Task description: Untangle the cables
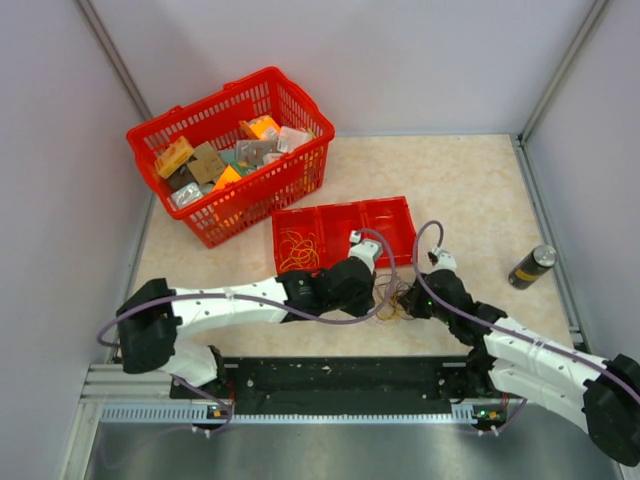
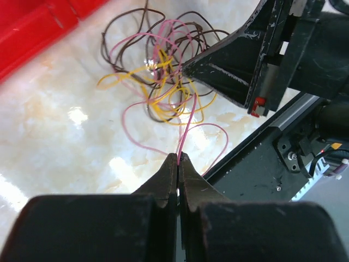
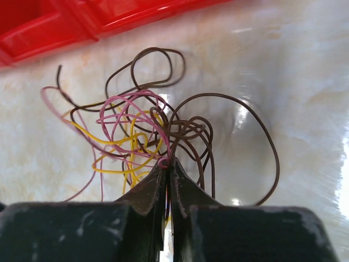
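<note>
A tangle of thin cables [image 1: 397, 300], pink, yellow and dark brown, lies on the marbled table between my two grippers. In the left wrist view the bunch [image 2: 163, 82] lies ahead and my left gripper [image 2: 178, 157] is shut on a pink strand that runs tight up into it. In the right wrist view my right gripper [image 3: 167, 162] is shut on strands at the near edge of the tangle [image 3: 147, 131], a pink loop and brown wire showing at its tips. The right gripper also shows in the left wrist view [image 2: 188, 66], touching the bunch.
A red divided tray [image 1: 345, 230] holds a bunch of yellow-orange wires [image 1: 298, 250] just behind the tangle. A red basket [image 1: 232, 150] of packets stands at the back left. A dark can [image 1: 531, 266] stands at the right. The black base rail [image 1: 340, 375] runs along the near edge.
</note>
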